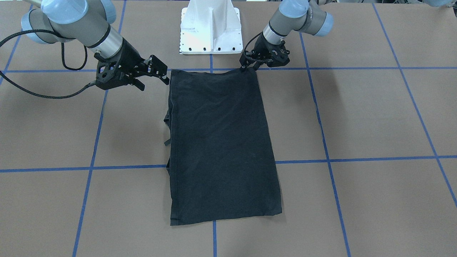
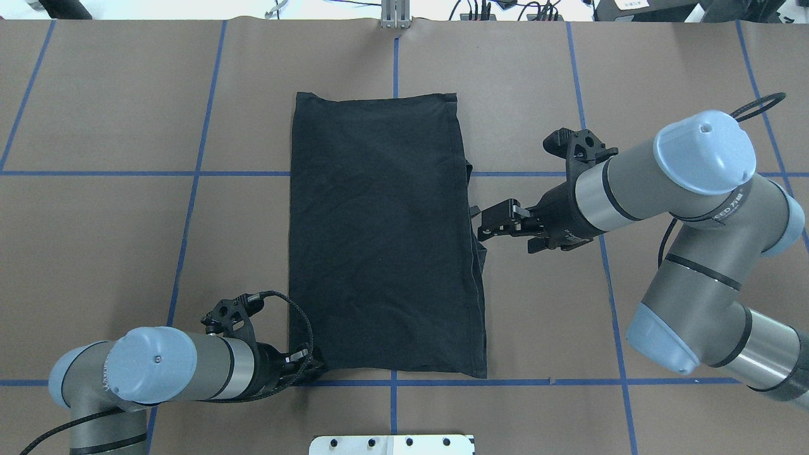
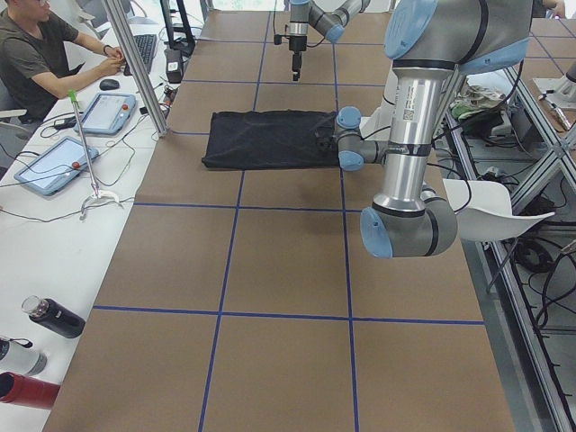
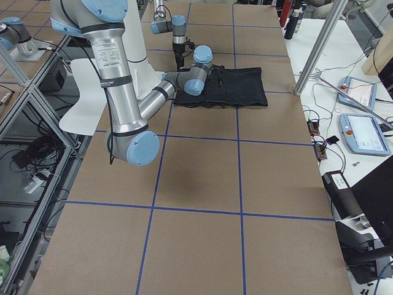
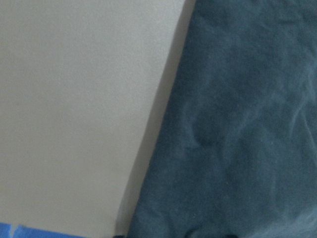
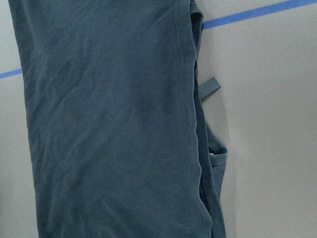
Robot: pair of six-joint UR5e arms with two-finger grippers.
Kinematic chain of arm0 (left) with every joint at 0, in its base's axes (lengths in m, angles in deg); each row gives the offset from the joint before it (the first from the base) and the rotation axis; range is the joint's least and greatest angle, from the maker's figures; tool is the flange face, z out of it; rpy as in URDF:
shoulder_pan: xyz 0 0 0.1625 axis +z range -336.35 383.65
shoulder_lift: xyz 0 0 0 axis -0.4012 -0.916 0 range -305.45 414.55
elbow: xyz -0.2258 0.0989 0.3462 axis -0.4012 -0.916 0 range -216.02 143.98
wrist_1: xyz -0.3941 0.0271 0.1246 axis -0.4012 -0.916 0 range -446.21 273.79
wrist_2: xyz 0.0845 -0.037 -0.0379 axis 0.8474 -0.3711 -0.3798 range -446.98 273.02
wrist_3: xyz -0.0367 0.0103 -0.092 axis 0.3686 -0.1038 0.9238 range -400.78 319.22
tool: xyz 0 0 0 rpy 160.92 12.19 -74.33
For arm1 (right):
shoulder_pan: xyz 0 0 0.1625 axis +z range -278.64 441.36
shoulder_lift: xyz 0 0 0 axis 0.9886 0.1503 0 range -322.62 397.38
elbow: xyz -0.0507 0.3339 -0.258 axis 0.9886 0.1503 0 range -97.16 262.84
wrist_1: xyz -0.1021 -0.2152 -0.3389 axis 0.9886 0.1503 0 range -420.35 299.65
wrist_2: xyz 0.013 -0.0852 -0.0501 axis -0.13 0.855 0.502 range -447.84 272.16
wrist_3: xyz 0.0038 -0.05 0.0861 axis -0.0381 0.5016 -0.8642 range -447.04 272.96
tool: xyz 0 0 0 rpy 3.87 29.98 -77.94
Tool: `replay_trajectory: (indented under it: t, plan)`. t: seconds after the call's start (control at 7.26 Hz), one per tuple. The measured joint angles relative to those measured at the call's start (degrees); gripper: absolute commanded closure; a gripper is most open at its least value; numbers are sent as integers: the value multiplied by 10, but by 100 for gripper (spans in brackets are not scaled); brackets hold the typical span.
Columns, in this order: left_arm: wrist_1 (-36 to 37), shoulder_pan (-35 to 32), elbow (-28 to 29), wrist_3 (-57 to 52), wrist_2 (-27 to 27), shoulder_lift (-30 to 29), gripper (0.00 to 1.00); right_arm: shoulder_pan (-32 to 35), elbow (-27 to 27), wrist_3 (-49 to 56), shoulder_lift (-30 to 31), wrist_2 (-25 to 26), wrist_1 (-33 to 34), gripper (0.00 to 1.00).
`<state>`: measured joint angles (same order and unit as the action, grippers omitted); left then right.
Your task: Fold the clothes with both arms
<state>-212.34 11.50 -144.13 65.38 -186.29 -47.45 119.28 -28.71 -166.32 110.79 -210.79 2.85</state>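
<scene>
The black T-shirt (image 2: pixel 379 240), plain side up, lies folded long and narrow on the brown taped desk (image 2: pixel 114 253). The left gripper (image 1: pixel 245 67) has its fingers mostly open at the near corner, likely readying the next fold. The right gripper (image 2: pixel 485 225) hovers beside the opposite edge, fingers wide and empty.

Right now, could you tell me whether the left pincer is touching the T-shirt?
Touching. In the front-facing view the left pincer comes down right on a corner of the T-shirt, with no table showing between them.
</scene>
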Motion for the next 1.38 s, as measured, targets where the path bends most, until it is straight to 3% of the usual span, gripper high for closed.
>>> replay_trajectory:
  t: [1.38]
  plan:
    - [5, -2, 1, -1, -1, 1, 51, 0, 0, 1, 1, 0, 0, 0]
